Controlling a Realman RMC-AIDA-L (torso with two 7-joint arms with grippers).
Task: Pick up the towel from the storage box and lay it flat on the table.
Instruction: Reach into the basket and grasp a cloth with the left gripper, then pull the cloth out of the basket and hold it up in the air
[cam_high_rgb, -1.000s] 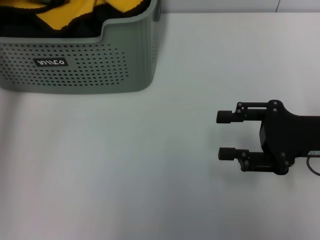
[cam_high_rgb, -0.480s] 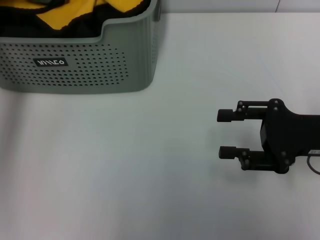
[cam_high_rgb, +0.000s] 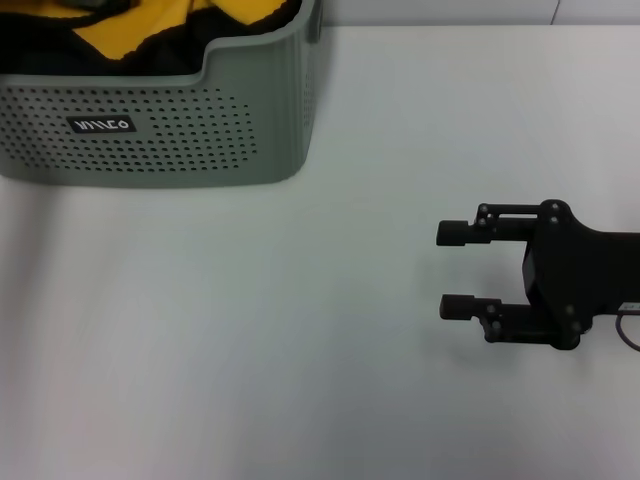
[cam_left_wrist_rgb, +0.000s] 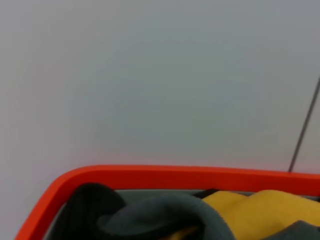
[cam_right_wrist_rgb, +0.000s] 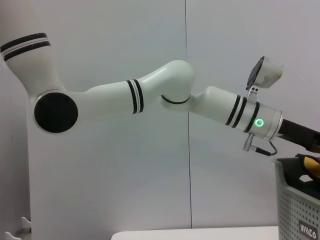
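1. Hovering low over the plain white smooth tabletop, the black right gripper is sitting at the near right of the head view, its two dark fingers pointing toward the robot's left and standing wide apart with nothing between them.
2. Farther back at the left, the pale grey-green plastic storage basket with rows of small holes and rounded corners is resting on the tabletop, well apart from the right gripper, and is showing a small dark label with white letters on its near wall.
3. Inside the basket, crumpled yellow cloth with black edging is lying heaped below the rim; which folds belong to the green-and-yellow towel is not showing from the head view.
4. Looking down from the left wrist view, dark grey-green and yellow folds of the soft towel are lying inside the basket's rim, which is appearing orange-red there.
5. Seen from the right wrist view, the white left arm with black bands is reaching over the basket; its gripper is only partly showing, so whether it is wide or narrow cannot be told.
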